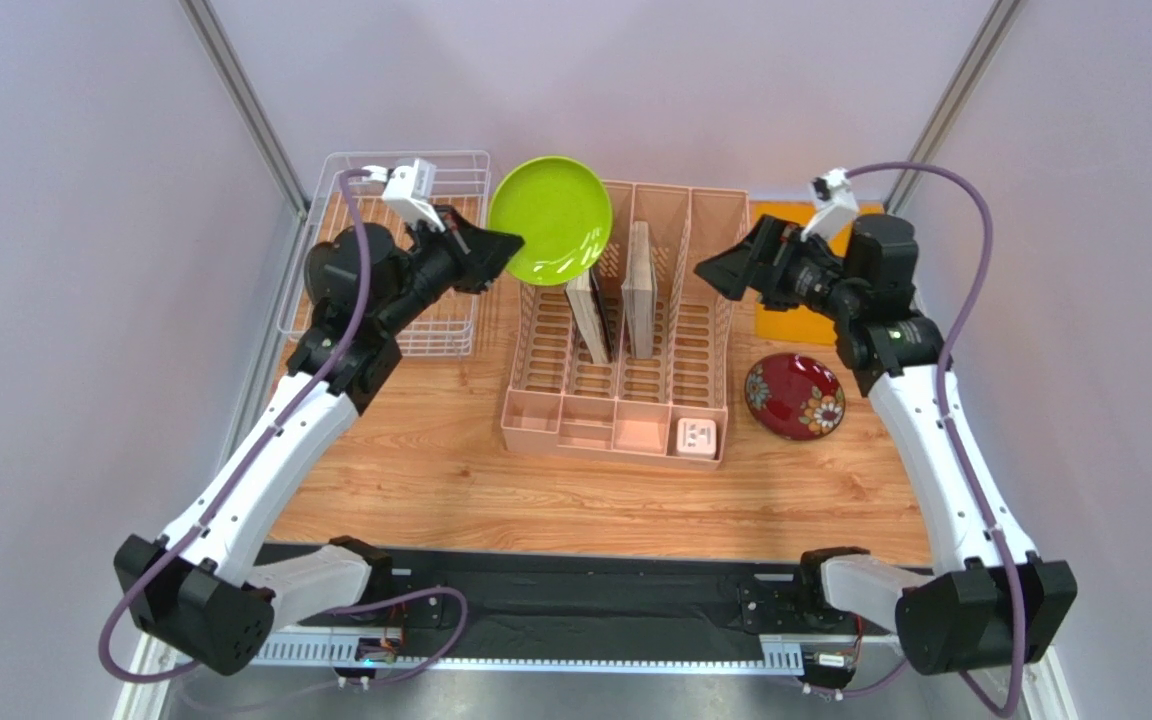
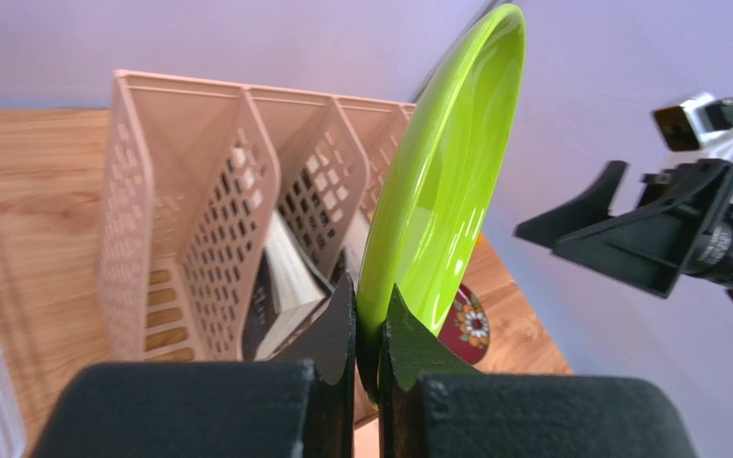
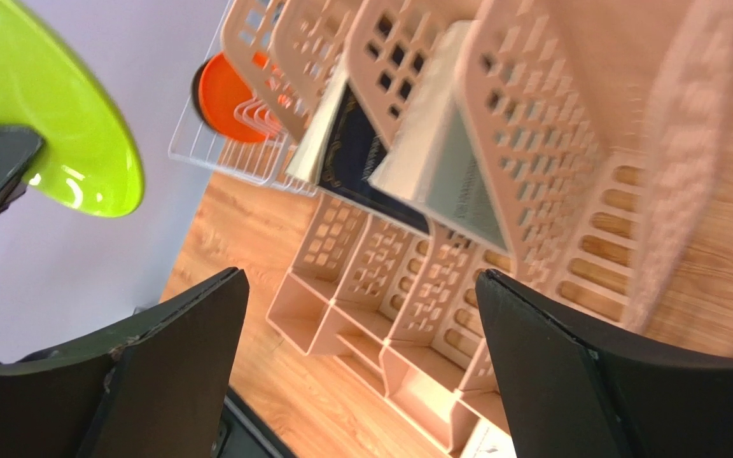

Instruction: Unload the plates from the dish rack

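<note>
From above, the left fingers pinch the lime green plate aloft beside the pink organiser, their arm hiding much of the dish rack, the dark red plate lying on the counter; the left wrist confirms that rim grip; the right wrist shows the right fingers spread empty, an orange plate half-hidden in the rack.

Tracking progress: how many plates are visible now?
3: a lime green plate pinched in the left claw, a dark red plate on the table, an orange plate in the wire rack. Others may hide behind the left arm.
</note>
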### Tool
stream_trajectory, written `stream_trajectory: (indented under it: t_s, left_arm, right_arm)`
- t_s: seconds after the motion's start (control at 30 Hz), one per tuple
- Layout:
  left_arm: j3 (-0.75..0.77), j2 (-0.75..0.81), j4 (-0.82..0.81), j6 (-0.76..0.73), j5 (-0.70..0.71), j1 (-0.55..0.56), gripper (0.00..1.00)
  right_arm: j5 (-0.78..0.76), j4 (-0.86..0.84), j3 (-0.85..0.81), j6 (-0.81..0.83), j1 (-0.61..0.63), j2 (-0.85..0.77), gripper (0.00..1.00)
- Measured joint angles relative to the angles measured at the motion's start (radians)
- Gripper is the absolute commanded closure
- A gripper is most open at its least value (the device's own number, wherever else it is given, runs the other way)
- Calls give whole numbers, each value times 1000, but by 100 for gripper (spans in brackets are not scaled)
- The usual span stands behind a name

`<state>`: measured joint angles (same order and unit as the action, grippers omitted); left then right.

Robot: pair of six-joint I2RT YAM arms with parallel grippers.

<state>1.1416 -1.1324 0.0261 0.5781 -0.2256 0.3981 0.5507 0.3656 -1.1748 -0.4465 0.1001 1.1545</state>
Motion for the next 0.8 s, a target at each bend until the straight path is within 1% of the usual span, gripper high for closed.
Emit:
stream_trajectory:
  t_s: [0.1, 0.23, 0.4, 0.5, 0.67, 0.7, 0.73, 0.77, 0.8]
  left_arm:
    - [31, -60, -32, 21, -28, 27, 100]
    - [66, -130, -56, 35, -37, 38, 100]
    - [69, -176, -83, 62, -57, 42, 100]
    - [69, -199, -101, 80, -74, 54, 100]
    - [69, -216, -127, 111, -104, 86, 100]
    - [69, -216, -136, 124, -114, 90, 100]
    - [69, -216, -143, 132, -122, 93, 100]
    - [69, -215, -151, 140, -130, 94, 100]
    - [69, -215, -158, 148, -137, 96, 100]
  right_arm:
    - [0, -13, -33, 11, 75, 58, 4]
    - [-2, -34, -78, 28, 143, 98, 4]
    - [-3, -64, -123, 40, 185, 119, 5]
    - [-3, -87, -136, 48, 199, 135, 11]
    - [-3, -117, -143, 53, 207, 175, 14]
    - [-4, -125, -143, 54, 207, 183, 21]
    - [-4, -132, -143, 55, 207, 189, 24]
    - [-3, -139, -143, 56, 207, 196, 33]
    - [-3, -147, -143, 59, 207, 202, 38]
